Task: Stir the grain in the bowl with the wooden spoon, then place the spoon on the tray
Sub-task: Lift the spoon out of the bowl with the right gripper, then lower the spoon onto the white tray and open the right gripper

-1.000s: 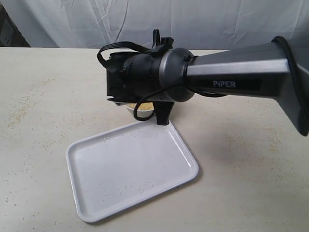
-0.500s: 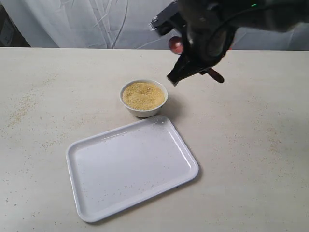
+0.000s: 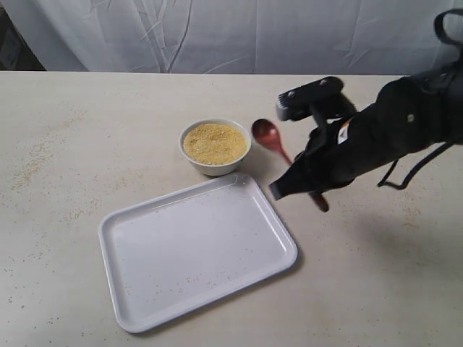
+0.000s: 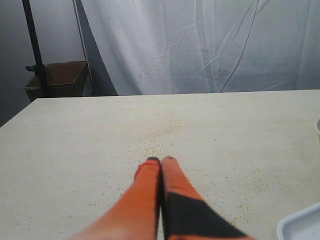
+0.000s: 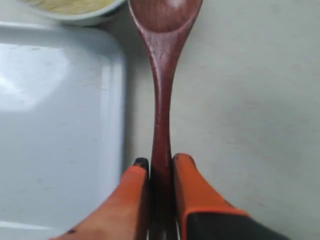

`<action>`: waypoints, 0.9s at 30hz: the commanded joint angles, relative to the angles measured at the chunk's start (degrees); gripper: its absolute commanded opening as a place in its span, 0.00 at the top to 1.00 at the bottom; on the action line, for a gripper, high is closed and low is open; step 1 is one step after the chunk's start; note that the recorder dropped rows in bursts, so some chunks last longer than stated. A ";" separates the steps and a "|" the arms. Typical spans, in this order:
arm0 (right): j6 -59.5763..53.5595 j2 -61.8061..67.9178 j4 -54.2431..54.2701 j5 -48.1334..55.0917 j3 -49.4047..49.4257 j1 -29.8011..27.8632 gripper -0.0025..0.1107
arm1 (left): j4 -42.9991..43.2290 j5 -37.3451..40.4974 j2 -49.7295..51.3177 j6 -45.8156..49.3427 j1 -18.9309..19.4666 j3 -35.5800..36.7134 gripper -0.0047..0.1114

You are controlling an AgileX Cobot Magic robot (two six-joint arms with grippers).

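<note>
Behind the pale speckled tabletop [image 3: 87,130] hung a wrinkled white cloth [image 3: 217,36]. Near the middle of the table stood a small round white ceramic bowl [image 3: 215,147], filled nearly to its rim with fine yellow-golden grain [image 3: 214,142]. Just in front of it lay a large white rectangular plastic tray [image 3: 195,253], bare but for a few stray specks. The right gripper [image 5: 161,162] had its orange fingers [image 5: 135,192] pressed against either side of the slim handle of a dark reddish-brown glossy wooden spoon [image 3: 271,137]. The spoon's oval head sat just beside the bowl, and its handle ran along the outside of the tray's rim; whether it touched the table could not be told. The left gripper [image 4: 161,161] hovered over bare table away from the bowl, its fingertips pressed together with nothing between them.
</note>
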 commanded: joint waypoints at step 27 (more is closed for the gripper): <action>-10.71 10.23 7.85 11.41 -12.36 18.17 0.29 | 0.00 -0.30 -0.27 0.02 -0.31 0.24 0.96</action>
